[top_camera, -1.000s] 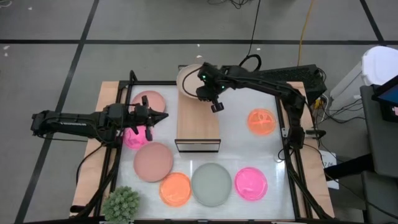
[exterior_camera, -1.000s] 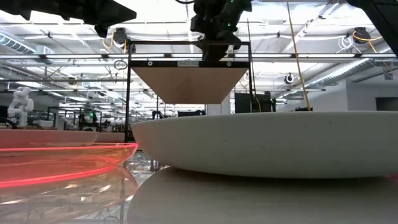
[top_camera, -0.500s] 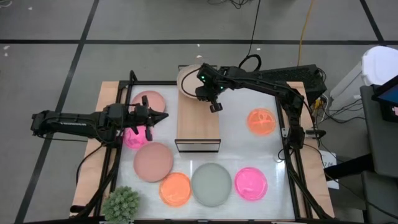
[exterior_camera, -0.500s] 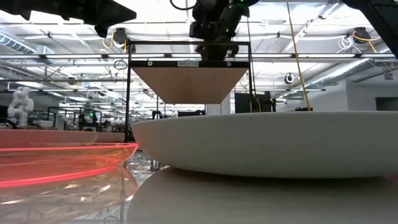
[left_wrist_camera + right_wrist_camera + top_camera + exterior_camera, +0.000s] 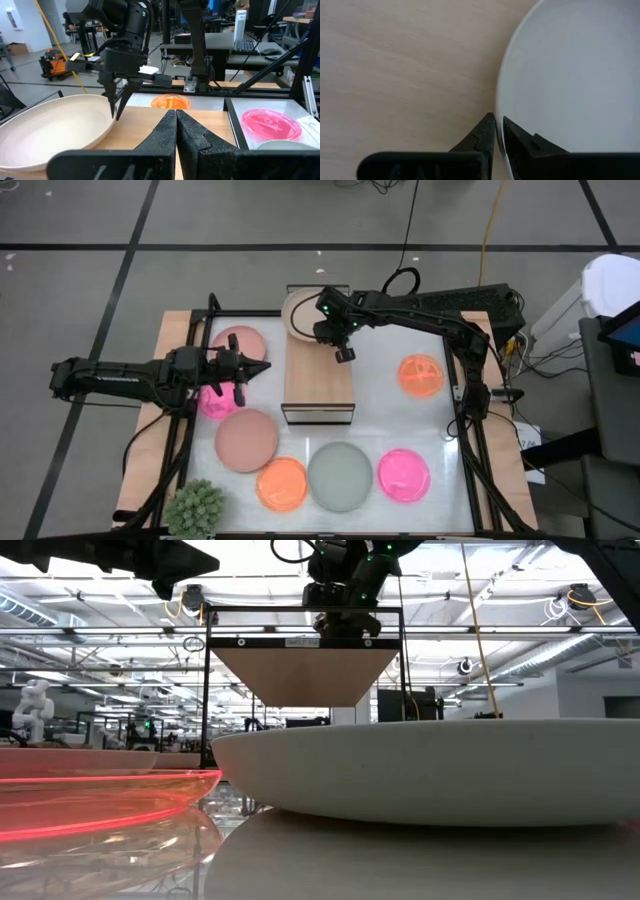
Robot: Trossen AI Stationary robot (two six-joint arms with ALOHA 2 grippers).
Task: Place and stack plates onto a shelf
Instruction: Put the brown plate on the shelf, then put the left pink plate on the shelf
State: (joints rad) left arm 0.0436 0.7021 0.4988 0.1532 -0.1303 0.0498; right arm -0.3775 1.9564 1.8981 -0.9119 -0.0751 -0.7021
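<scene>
table [image 5: 440,445], glossy white top inside a black frame, wooden boards down both sides

shelf [image 5: 318,385] stands mid-table, light wood on black frame, long axis running front to back

beige plate [image 5: 298,313] lies on the shelf's far end, overhanging its left edge; in the left wrist view its rim [image 5: 55,127] rests on the wood

other plates on the table: pale green plate [image 5: 340,475] at front centre, dusty pink plate [image 5: 246,440] front left, smaller dusty pink plate [image 5: 240,346] far left, orange plate [image 5: 282,484] between the front two, second orange plate [image 5: 421,375] right of the shelf, hot pink plate [image 5: 404,475] front right, another hot pink plate [image 5: 214,402] partly under the left arm

spiky green plant ball [image 5: 196,507] at the front left corner

right gripper [image 5: 336,338] is over the shelf's far end at the beige plate's rim; fingers [image 5: 487,131] stand a narrow slit apart straddling the rim edge, gripping it

left gripper [image 5: 255,368] hovers left of the shelf, above the left-hand plates, pincer closed tight, holding nothing
</scene>
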